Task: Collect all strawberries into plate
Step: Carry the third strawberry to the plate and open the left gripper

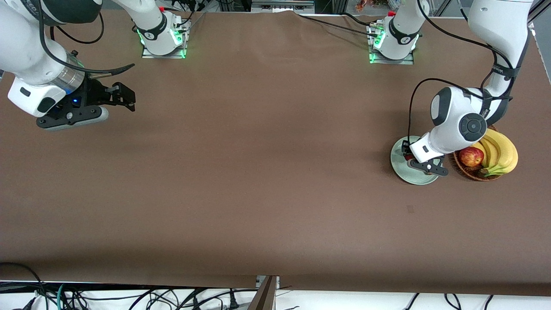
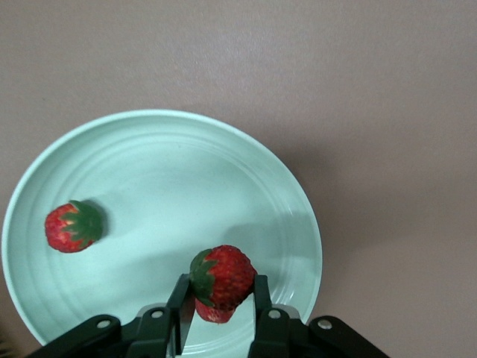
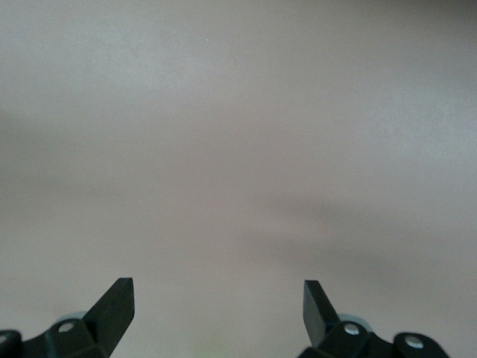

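Strawberry, small and red with green top (image 2: 221,277), sat clamped in the left gripper (image 2: 220,302) directly over the pale mint-green round plate (image 2: 246,186) — release straight down. Right gripper (image 3: 218,298) waited, fingers apart.

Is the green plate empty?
No. The plate holds two strawberries; the left gripper grips another strawberry over it.

Two strawberries lie in the mint plate (image 2: 223,171) — another (image 2: 222,277) pincer-held above it.
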Available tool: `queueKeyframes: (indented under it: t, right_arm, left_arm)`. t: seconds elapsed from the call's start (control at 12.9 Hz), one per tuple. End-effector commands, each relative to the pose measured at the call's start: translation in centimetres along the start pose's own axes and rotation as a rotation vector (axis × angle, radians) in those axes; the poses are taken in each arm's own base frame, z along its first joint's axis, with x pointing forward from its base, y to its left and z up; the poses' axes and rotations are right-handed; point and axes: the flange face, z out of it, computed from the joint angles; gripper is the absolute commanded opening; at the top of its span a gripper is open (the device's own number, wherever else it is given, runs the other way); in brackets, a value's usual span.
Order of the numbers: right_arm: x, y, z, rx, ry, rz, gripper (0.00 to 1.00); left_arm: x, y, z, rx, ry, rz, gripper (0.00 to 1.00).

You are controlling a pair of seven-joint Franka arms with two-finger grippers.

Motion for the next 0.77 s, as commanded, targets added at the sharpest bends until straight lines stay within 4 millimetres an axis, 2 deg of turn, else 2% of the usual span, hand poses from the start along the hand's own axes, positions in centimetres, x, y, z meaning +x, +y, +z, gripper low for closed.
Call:
queueKeyframes:
  t: [0.0, 0.08, 0.15, 0.31, 0.39, 0.54, 0.7]
  right_arm:
    - [-0.7, -0.9, -0.7, 0.004, -0.006, -0.026, 1.00]
    - [-0.7, -1.1, -0.8, 0.002, -0.005, -0.029, 1.00]
    - [-0.7, -1.1, -0.9, 0.002, -0.005, -0.029, 1.00]
    - [-0.7, -2.0, -0.8, 0.003, -0.005, -0.042, 1.00]
    - [-0.6, -2.5, -0.9, 0.003, -0.002, -0.052, 1.00]
    - [-0.8, -2.6, -1.2, 0.014, 0.002, -0.058, 1.00]
    - [-1.1, -3.3, -1.6, 0.046, 0.004, -0.063, 1.00]
  left_arm:
    - [0.5, 0.1, -0.2, -0.018, 0.011, 0.004, 0.19]
    - [0.9, 0.1, -0.5, -0.016, 0.020, 0.001, 0.71]
    - [1.3, -0.1, -1.2, -0.018, 0.033, -0.014, 1.00]
    - [2.0, -0.2, -3.0, -0.065, 0.056, -0.094, 1.00]
    - [2.5, -0.2, -4.8, -0.082, 0.054, -0.122, 1.00]
    - [3.9, -0.4, -9.7, -0.092, 0.029, -0.119, 1.00]
    - [5.0, -0.6, -16.1, -0.093, 0.035, -0.106, 1.00]
